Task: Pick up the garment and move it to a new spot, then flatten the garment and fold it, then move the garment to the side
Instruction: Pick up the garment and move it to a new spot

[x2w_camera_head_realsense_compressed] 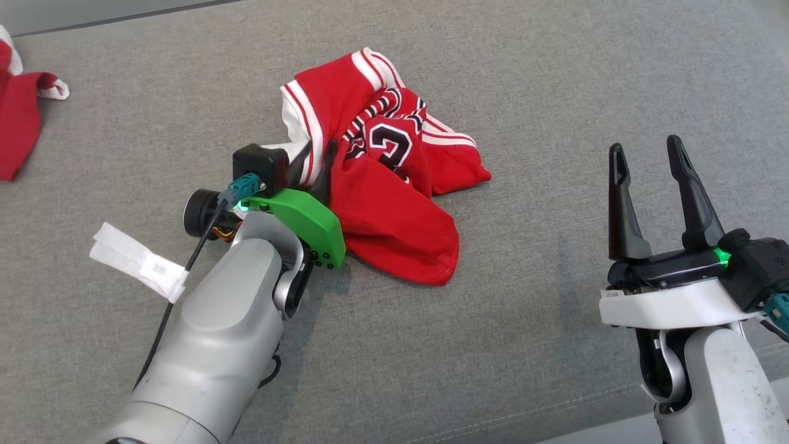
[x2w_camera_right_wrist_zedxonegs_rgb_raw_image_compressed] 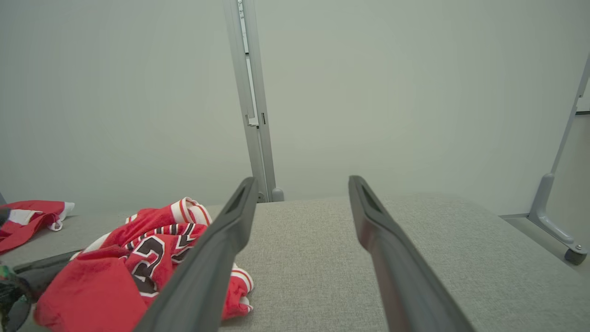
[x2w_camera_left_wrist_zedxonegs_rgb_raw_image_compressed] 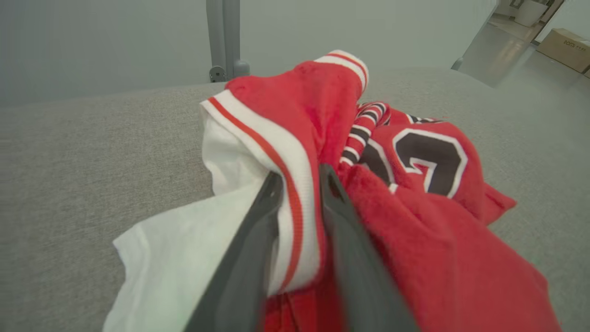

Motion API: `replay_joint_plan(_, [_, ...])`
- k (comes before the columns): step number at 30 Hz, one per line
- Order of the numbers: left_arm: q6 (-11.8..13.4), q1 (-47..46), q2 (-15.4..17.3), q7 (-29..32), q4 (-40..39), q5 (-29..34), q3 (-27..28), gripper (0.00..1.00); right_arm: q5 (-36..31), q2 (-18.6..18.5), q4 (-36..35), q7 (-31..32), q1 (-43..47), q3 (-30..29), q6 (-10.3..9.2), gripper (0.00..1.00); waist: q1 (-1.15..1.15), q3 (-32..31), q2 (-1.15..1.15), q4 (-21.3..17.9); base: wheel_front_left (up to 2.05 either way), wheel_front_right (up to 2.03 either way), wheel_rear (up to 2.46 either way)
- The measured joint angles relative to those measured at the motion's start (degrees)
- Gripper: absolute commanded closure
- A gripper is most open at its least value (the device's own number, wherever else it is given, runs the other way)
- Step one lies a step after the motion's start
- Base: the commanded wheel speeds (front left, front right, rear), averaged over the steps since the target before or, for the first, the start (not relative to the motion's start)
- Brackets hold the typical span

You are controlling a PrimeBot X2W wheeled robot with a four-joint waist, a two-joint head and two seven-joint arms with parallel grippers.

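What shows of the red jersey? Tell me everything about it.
The jersey is soft red knit with white-and-red striped trim, a white inside and a black number outlined in white. It lies crumpled in a heap on the grey fabric surface, not yet flattened. The left gripper is closed on its striped edge; the open right gripper stands apart from it.
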Motion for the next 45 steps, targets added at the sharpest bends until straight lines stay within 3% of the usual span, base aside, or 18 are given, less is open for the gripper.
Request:
replay_joint_plan(10, [0.37, 4.78, -0.21, -0.33, -8.96, 5.90, 4.19, 0.00, -1.22, 0.00, 1.07, 0.00, 0.76, -0.58, 0.00, 0.00, 0.00, -3.08, 0.00, 2.85, 0.00, 0.00, 0.00])
replay_joint_plan(29, [3.27, 36.88, -0.07, -0.35, -38.24, 19.74, 27.13, 0.00, -3.00, 0.00, 4.22, 0.00, 5.53, -0.74, 0.00, 0.00, 0.00, -13.17, 0.00, 8.41, 0.00, 0.00, 0.00])
replay_joint_plan(36, [3.35, 46.13, -0.23, -0.35, -45.85, 21.60, 32.85, 0.00, -2.78, 0.00, 5.30, 0.00, 8.08, -0.78, 0.00, 0.00, 0.00, -15.73, 0.00, 9.31, 0.00, 0.00, 0.00])
replay_joint_plan(45, [4.43, 52.17, -0.29, -0.34, -49.64, 21.23, 34.86, 0.00, -1.25, 0.01, 6.54, 0.00, 10.60, -0.11, 0.00, 0.00, 0.00, -17.87, 0.00, 9.51, 0.00, 0.00, 0.00])
